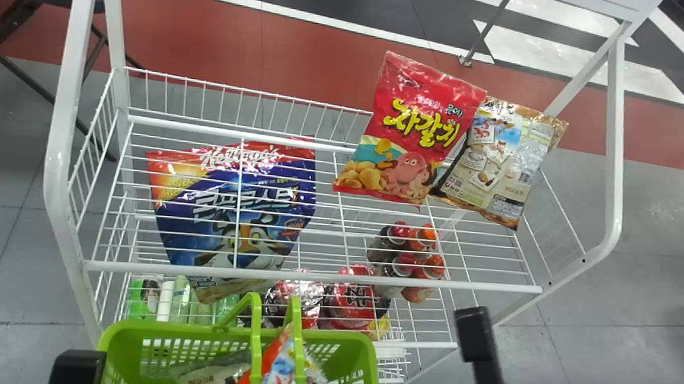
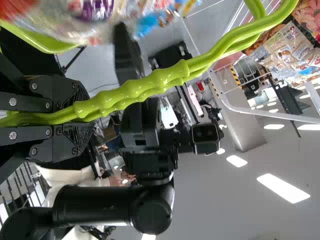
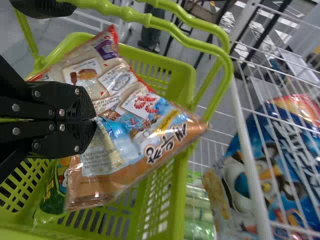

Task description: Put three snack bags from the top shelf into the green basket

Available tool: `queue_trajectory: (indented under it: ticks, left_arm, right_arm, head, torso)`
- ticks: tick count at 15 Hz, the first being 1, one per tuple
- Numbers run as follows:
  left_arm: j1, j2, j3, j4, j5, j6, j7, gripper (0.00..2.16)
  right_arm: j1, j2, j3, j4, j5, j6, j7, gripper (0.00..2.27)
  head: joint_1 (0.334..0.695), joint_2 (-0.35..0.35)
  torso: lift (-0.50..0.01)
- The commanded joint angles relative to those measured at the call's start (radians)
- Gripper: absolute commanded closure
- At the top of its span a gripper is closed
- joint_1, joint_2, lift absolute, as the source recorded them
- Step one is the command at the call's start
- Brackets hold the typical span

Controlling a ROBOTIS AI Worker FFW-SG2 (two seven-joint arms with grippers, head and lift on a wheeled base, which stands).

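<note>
At the bottom of the head view, the green basket [image 1: 232,332] stands before the shelf, with black wrist parts of my left arm [image 1: 76,368] and right arm [image 1: 478,343] on either side. My left gripper [image 2: 82,117] is shut on the basket's handles [image 2: 165,80]. In the right wrist view, my right gripper [image 3: 95,120] is shut on the edge of an orange-brown snack bag [image 3: 135,120], tilted in the basket's opening under the handles. Another bag [image 3: 55,197] lies below it. A red snack bag [image 1: 411,131] and a brown snack bag [image 1: 498,160] lean at the top shelf's back right.
A blue cereal bag [image 1: 234,209] lies on the left of the level below the top shelf [image 1: 325,279]. Bottles [image 1: 406,252] and red-lidded cups [image 1: 350,299] stand on that level too. White posts [image 1: 615,143] frame the shelf at both sides.
</note>
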Motion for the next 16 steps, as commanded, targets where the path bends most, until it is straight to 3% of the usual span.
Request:
queue_trajectory:
  ticks: [1, 9, 10, 12, 13, 16]
  left_arm:
    - [0.002, -0.001, -0.002, -0.003, -0.002, -0.001, 0.0, 1.69]
    - [0.013, 0.004, -0.003, -0.018, -0.004, 0.002, -0.003, 1.69]
    - [0.015, 0.004, -0.003, -0.023, -0.002, 0.002, -0.001, 1.69]
    - [0.016, 0.005, -0.002, -0.023, -0.002, 0.002, -0.003, 1.69]
    - [0.016, 0.005, -0.002, -0.023, -0.002, 0.002, -0.001, 1.69]
    - [0.016, 0.004, -0.002, -0.017, -0.002, -0.001, 0.0, 1.69]
  right_arm:
    - [-0.034, -0.006, 0.093, 0.084, 0.015, -0.051, -0.001, 2.17]
    - [-0.108, -0.012, 0.293, 0.414, 0.015, -0.539, 0.007, 2.13]
    - [-0.107, -0.012, 0.294, 0.416, 0.014, -0.536, 0.011, 1.84]
    - [-0.085, -0.018, 0.26, 0.363, 0.012, -0.483, 0.019, 0.17]
    - [-0.079, -0.018, 0.228, 0.322, 0.011, -0.388, 0.019, 0.0]
    - [-0.03, -0.018, 0.122, 0.179, 0.009, -0.244, 0.022, 0.04]
  head:
    - [0.695, -0.35]
    - [0.695, -0.35]
    - [0.695, -0.35]
    - [0.695, -0.35]
    - [0.695, -0.35]
    - [0.695, -0.35]
  torso:
    - [-0.047]
    - [-0.047]
    - [-0.047]
    - [-0.047]
    - [-0.047]
    - [-0.047]
